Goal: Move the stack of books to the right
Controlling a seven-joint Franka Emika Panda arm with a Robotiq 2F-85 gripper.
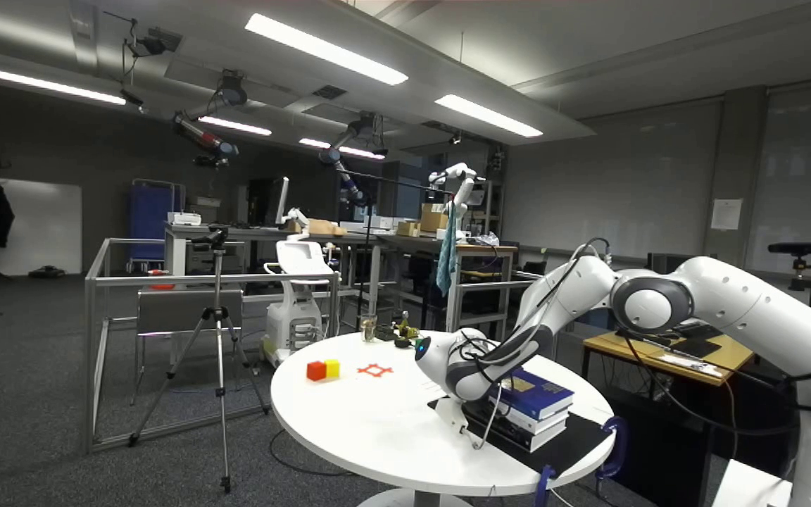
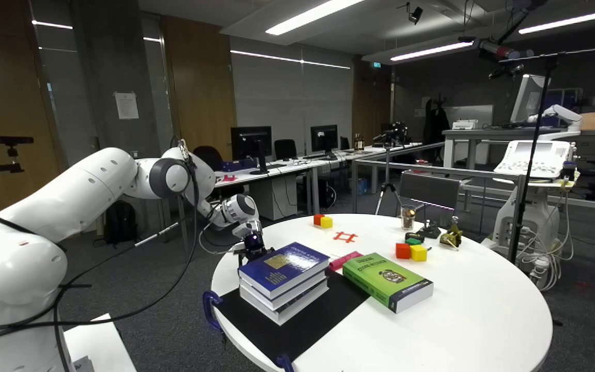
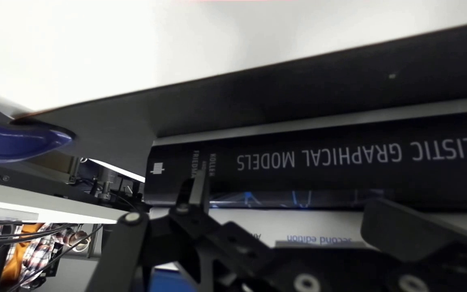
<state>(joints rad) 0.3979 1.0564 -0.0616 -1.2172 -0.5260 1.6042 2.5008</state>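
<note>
Wrist view: fingers [image 3: 399, 231] wide apart before the stack of books [image 3: 339, 162]

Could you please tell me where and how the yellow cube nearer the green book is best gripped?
I would come from above and pinch the yellow cube across its near and far faces, as seen in an exterior view: it sits flat on the table, its top uncovered, and the red cube close beside it probably leaves no usable gap.

You have the robot arm [image 1: 646, 301] bent low beside the stack of books [image 1: 536, 407], which is lying on a black mat [image 1: 580, 438] upon the white counter [image 1: 377, 422].
</note>
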